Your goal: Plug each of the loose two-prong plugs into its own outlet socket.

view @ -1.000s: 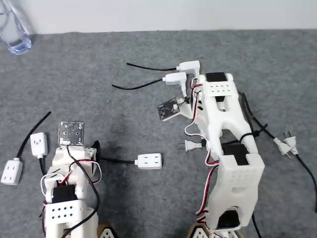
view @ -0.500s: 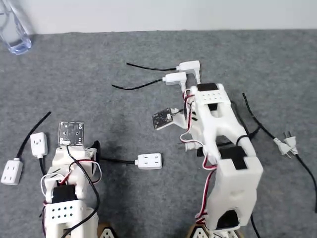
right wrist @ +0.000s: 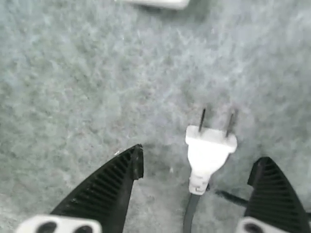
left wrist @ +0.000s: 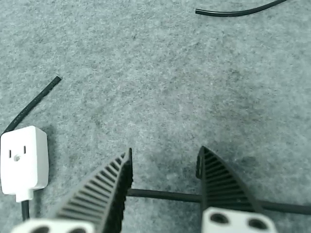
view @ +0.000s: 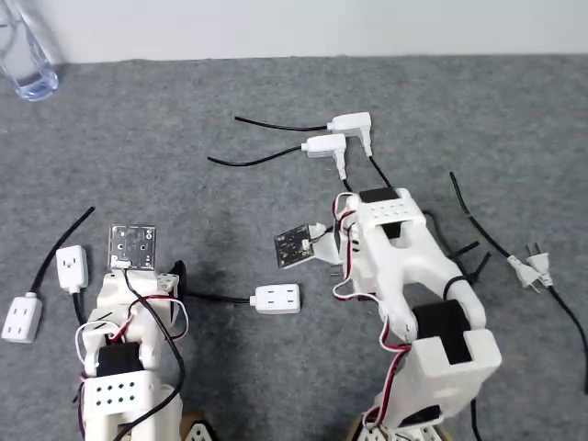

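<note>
Right wrist view: I see my right gripper (right wrist: 200,155) spread wide, empty, straddling plug (right wrist: 210,145); left gripper (left wrist: 165,153) well apart from plug, parted, empty.

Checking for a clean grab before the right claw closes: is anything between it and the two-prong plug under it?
Nothing visible does. The right claw is open, and the two-prong plug lies flat on the grey carpet in line with the gap between its fingers, with bare carpet on either side.

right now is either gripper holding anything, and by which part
Nothing held. Right gripper open astride a two-prong plug; left gripper open above a black cable.
</note>
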Tool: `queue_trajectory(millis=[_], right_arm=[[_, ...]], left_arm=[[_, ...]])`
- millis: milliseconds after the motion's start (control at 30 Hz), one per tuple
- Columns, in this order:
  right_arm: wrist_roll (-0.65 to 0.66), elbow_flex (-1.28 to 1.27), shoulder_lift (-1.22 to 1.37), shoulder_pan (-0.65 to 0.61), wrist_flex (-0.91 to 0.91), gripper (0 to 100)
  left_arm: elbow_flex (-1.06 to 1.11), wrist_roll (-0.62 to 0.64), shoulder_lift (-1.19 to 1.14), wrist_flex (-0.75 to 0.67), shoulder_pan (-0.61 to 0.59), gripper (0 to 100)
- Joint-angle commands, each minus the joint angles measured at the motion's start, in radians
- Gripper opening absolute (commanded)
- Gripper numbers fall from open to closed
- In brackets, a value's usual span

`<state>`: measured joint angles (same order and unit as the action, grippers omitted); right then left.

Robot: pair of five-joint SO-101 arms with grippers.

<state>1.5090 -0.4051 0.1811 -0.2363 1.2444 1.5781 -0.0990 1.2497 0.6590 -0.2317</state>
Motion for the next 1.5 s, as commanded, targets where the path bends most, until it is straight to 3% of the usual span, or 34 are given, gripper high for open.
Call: queue_trajectory(millis=[0,333,1467], right_arm=[[-0.029,0.005,-0.05,-0.031,-0.016,34.3],[-0.029,0.015,-0.048,-0.035,-0.013,24.0],[-0.026,0.011,-0.038,0.007,-0.119,23.7]], left_arm=[[-0.007,-0.003,0.011,-0.021,0.009,20],[-0.007,-0.003,0.011,-0.021,0.009,20],[-0.007,-0.003,0.011,-0.021,0.011,20]])
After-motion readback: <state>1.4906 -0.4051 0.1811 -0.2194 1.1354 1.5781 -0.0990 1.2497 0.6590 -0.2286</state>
